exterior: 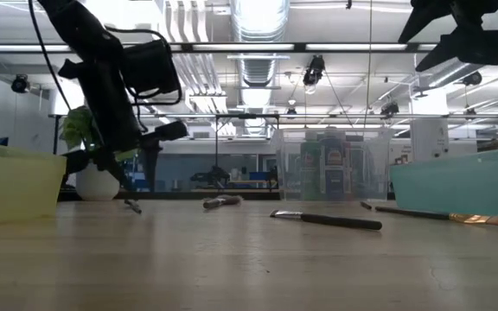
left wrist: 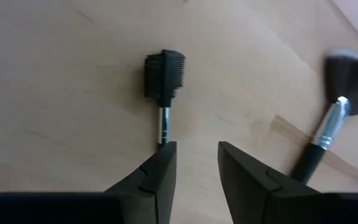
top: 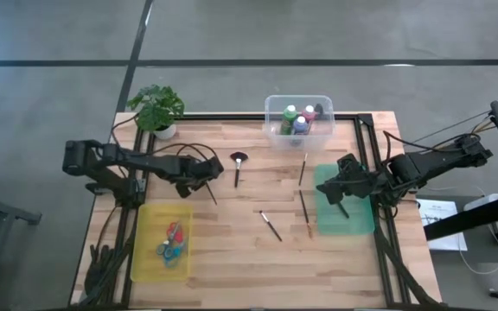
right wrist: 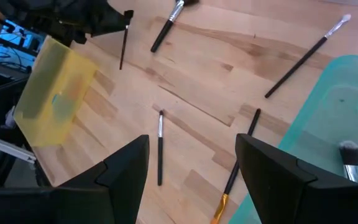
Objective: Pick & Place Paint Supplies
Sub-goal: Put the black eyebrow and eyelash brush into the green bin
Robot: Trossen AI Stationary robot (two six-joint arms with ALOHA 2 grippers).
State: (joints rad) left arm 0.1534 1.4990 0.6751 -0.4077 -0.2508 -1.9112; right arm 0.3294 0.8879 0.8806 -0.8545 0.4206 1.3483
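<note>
A small brush (left wrist: 163, 74) with a dark comb-like head lies flat on the wooden table; it also shows in the high view (top: 211, 195). My left gripper (left wrist: 197, 146) (top: 207, 177) hangs low over its handle, open, with bare wood between the fingers. A fan brush (top: 238, 164) lies just to its right. Three more thin brushes (top: 271, 226) (top: 303, 168) (top: 305, 212) lie mid-table. My right gripper (right wrist: 191, 140) (top: 342, 177) hovers open above the teal tray (top: 357, 220), which has one brush (right wrist: 348, 155) in it. My left gripper stands over the handle (left wrist: 163, 134) of the small dark-headed brush, slanting down from above. The handle runs out of sight behind one finger (left wrist: 157, 180). Whether that finger touches it, I cannot tell.
A yellow tray (top: 150, 259) at the near left holds scissors (top: 171, 240). A clear box (top: 271, 108) at the far middle holds paint bottles (top: 299, 123). A potted plant (top: 156, 108) stands at the far left corner.
</note>
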